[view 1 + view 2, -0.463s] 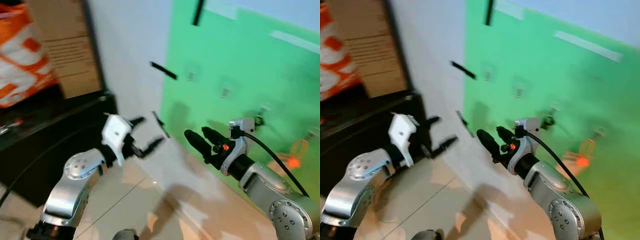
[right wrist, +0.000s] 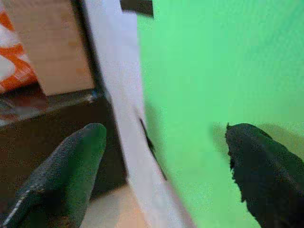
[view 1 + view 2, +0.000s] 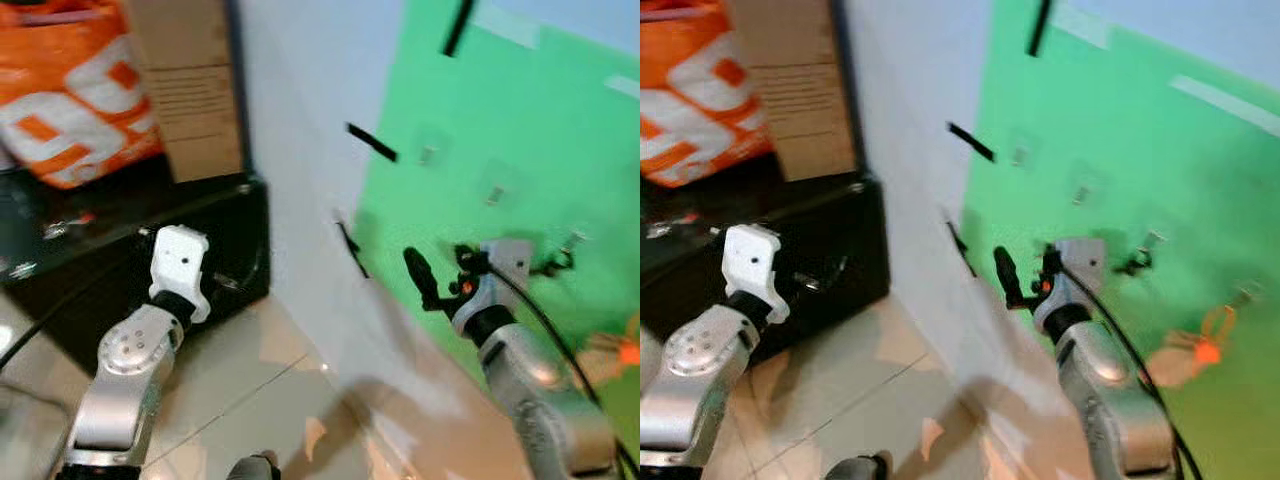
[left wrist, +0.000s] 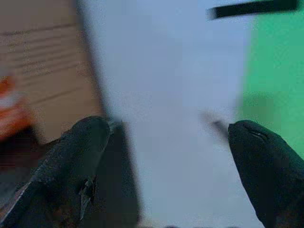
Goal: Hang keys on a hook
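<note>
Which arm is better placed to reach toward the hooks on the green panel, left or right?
Right, probably. The right tool is raised in front of the green panel, near the small hooks. The left tool faces the white wall beside the black cabinet, farther from them. Both are open and empty.

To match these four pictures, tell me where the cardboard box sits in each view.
Left eye view: cardboard box upper left, between orange bag and white wall.
Right eye view: upper left, same neighbours.
Left wrist view: blurred, between bag and wall.
Right wrist view: between bag and wall.
Shared landmark: green wall panel, past the white wall.
</note>
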`<state>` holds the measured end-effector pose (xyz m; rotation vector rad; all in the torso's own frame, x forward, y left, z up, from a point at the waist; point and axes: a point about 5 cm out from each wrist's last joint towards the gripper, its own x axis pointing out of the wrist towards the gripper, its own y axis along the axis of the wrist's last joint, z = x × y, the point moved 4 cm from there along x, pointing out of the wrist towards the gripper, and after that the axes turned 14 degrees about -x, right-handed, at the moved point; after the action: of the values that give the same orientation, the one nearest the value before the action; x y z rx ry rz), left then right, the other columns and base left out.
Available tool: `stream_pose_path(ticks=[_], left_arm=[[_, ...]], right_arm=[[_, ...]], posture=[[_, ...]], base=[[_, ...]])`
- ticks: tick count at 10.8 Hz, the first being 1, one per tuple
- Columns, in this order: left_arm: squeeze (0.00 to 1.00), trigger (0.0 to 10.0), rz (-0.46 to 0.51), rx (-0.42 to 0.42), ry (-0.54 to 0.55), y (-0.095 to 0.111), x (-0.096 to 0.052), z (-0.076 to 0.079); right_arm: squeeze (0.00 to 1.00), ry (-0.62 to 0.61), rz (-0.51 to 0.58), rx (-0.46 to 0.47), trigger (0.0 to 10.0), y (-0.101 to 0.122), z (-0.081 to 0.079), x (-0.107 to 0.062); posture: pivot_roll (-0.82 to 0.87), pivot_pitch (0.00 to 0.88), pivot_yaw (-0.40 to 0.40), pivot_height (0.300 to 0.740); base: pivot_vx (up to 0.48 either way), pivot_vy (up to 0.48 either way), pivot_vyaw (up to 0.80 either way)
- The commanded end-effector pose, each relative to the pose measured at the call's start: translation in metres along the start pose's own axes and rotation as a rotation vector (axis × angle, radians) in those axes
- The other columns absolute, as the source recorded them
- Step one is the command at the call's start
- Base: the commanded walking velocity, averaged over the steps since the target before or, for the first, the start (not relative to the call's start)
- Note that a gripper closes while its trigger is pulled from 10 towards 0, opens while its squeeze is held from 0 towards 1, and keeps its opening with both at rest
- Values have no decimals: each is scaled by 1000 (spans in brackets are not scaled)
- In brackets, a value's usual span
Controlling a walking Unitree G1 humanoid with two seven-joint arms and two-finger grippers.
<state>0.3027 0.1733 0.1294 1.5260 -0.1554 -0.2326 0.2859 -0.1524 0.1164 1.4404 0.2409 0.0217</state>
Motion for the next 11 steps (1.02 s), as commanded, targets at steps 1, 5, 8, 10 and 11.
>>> stream_pose_path(ticks=[1,5,8,10,11], left_arm=[[0,10000,-34,38,65,-10,0,-6],[0,10000,-45,42,91,-24,0,-8],[0,10000,-3,62,76,-19,3,-4],[0,10000,19,59,66,-16,4,-3],[0,10000,26,56,59,-14,4,-3]], right_arm=[[1000,-47,-26,-64,10000,-10,8,-2],[1000,-77,-63,-90,10000,-36,4,-10],[1000,-52,-64,-92,10000,-39,-2,-9],[1000,-40,-57,-96,10000,-38,-4,-8],[1000,-36,-43,-96,10000,-35,-5,-7]], posture=[[-2,0,-53,740],[-19,0,-24,740],[-26,0,-15,740],[-23,0,-19,740],[-21,0,-22,740]], base=[[0,0,800],[0,0,800],[0,0,800],[0,0,400],[296,0,0]])
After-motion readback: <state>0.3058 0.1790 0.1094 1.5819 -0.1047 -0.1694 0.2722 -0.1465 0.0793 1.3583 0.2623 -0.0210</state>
